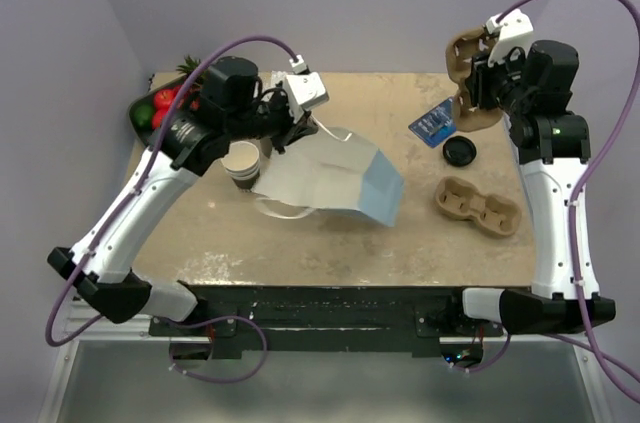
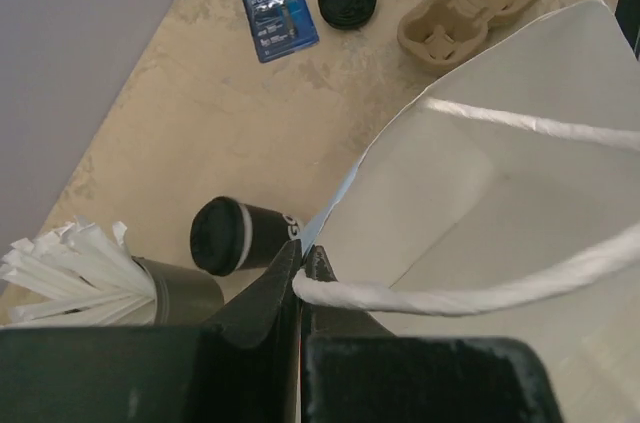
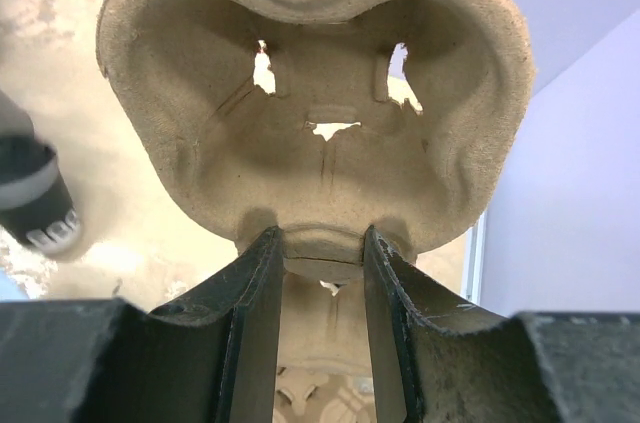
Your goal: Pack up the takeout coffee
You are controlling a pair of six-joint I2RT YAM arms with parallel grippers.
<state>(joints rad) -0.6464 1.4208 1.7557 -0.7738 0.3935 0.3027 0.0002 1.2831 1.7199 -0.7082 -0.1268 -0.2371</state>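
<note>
The takeout coffee [image 2: 235,235], a dark brown cup with a black lid, sits just beyond my left fingertips, beside the grey cup of white sticks [image 2: 100,278]. From above, my left wrist hides it. My left gripper [image 2: 303,253] [image 1: 300,128] is shut on the rim of the white paper bag [image 2: 470,183] [image 1: 330,178], which hangs open-mouthed above the table, its twisted handle [image 2: 430,295] draped over one finger. At the back right, my right gripper [image 3: 322,243] [image 1: 478,83] is shut on the middle tab of a cardboard cup carrier [image 3: 320,93] [image 1: 468,68], held up in the air.
A second cup carrier [image 1: 478,208] [image 2: 470,13] lies at the right front. A loose black lid [image 1: 459,151] [image 2: 347,0] and a blue packet [image 1: 433,124] [image 2: 277,8] lie behind it. A lidless cup stack [image 1: 243,161] stands left of the bag, and fruit [image 1: 160,108] fills the back left corner.
</note>
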